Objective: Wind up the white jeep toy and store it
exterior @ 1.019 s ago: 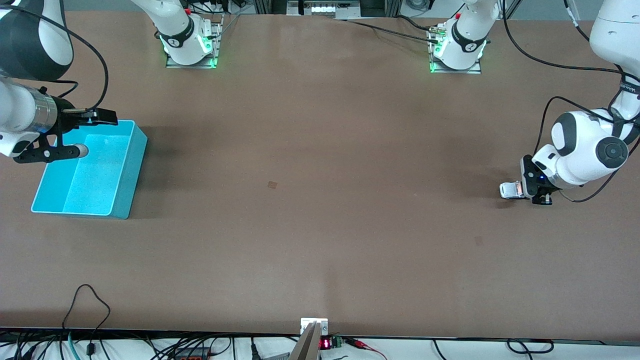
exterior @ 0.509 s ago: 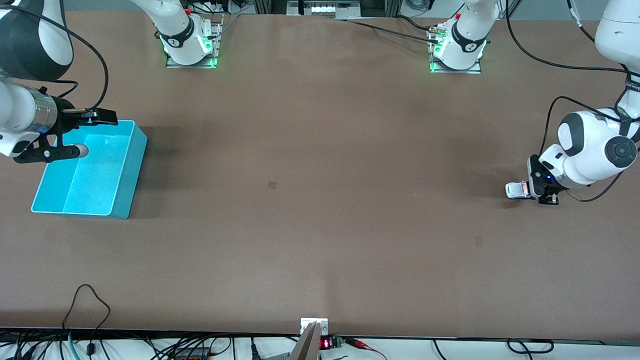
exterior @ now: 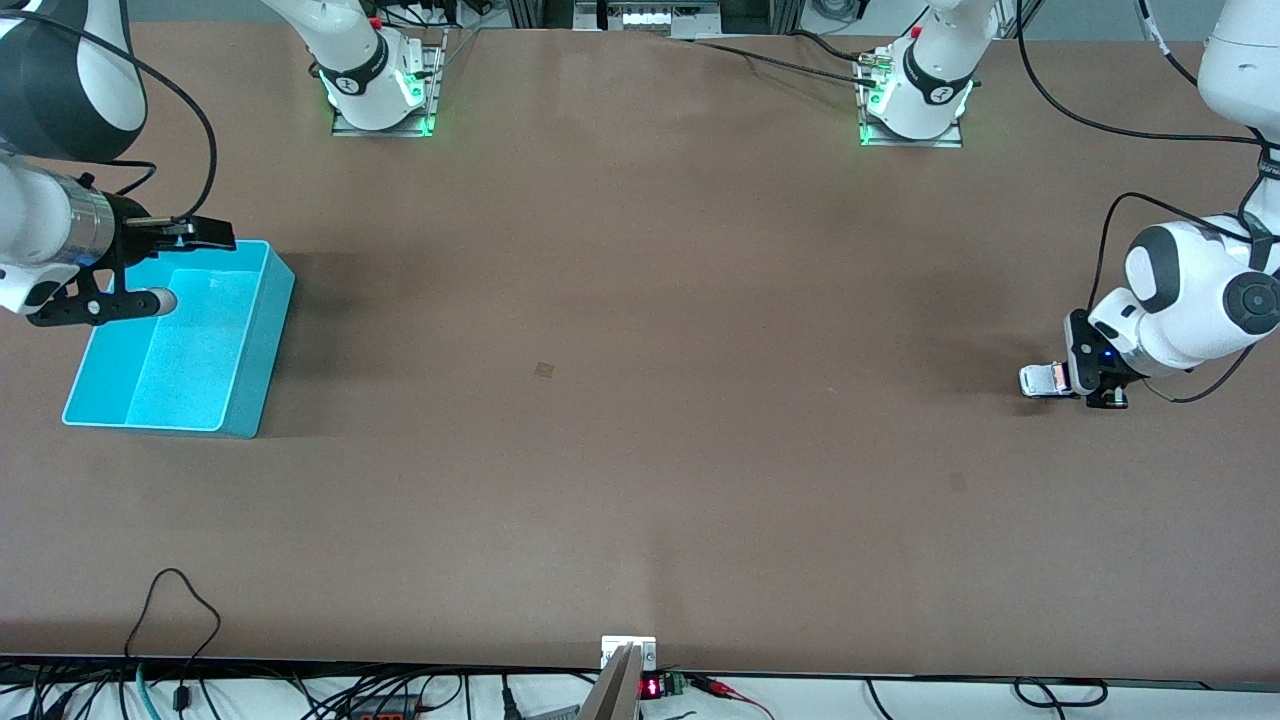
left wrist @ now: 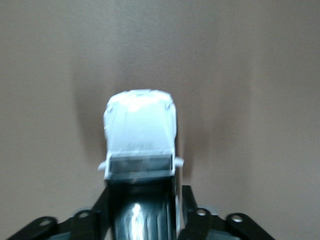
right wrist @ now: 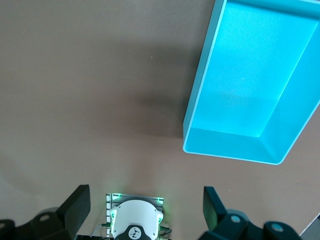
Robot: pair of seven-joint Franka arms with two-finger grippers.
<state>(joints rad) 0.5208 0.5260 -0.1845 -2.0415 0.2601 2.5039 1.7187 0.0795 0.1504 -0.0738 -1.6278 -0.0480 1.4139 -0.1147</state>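
The small boxy white jeep toy (exterior: 1040, 381) with its black rectangular roof panel sits on the brown counter (exterior: 640, 400) at the left arm's end, wheels down on the surface. Straddling its rear end is the left pincer (exterior: 1085, 383), down low at counter level. In the left wrist view the jeep toy (left wrist: 141, 137) points away from the camera, white bonnet ahead and dark roof panel running back between the black fingers (left wrist: 187, 200). Those fingers flank the toy's rear close on both sides, but whether they press on it or have let go, I cannot tell from these views. The left arm's white wrist joint (exterior: 1200, 300) hangs over the counter just beside the toy.

Well apart from all this, at the right arm's end of the counter, lies the turquoise rectangular plastic bin (exterior: 250, 330), open top, nothing showing inside. The right pincer (exterior: 168, 268) hovers over the bin's upper corner, fingers spread wide and holding nothing. The right wrist view looks straight down on the bin (right wrist: 200, 100) with both black fingertips (right wrist: 80, 202) well separated at the frame's edge, and the right arm's green-lit base plate (right wrist: 135, 215) between them.

The right arm waits.
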